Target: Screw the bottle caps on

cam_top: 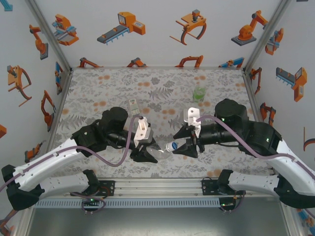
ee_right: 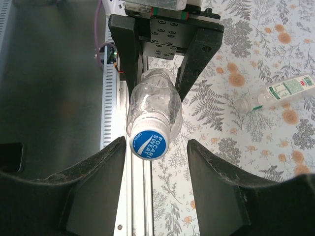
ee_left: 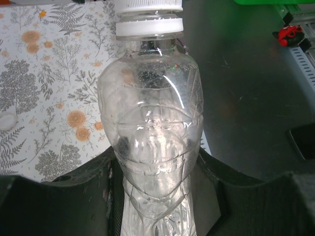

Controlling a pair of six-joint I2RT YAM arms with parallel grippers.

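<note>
**Inspector:** Enclosure with pale walls [cam_top: 147,29] printed with orange robot arms. The tabletop [cam_top: 98,93] has a grey fern and orange flower pattern. Start at the pincers.

**Assistant:** The left pincer [cam_top: 145,153] is clamped on the plain bottle [ee_left: 152,128] around its lower body. It holds the bottle level over the near edge, neck toward the right arm. The right pincer [ee_right: 156,145] stands part open, a finger on either side of the cap [ee_right: 149,140]. I see a gap on one side at least, so no grip.

**Inspector:** The cap?

**Assistant:** Blue-topped, seated on the bottle's neck. Whether the thread is fully home I cannot tell.

**Inspector:** Advice for the step?

**Assistant:** In my judgement this is the tightening.
- Centre the right pincer on the cap's axis.
- Close on the cap's skirt, not the collar ring below it, then turn about the neck's line.
- The left grip must be firm, since the thin walls may buckle or let the bottle spin.
- A skewed closing risks cross-threading.

**Inspector:** Further out?

**Assistant:** A white-and-green bottle [cam_top: 133,104] lies flat just beyond the left wrist. A green bottle [cam_top: 199,92] stands upright toward the far right. Their necks are too small to judge. The tabletop looks flat and matt, and a metal rail [cam_top: 157,189] runs along its near edge between the arm bases.
</note>
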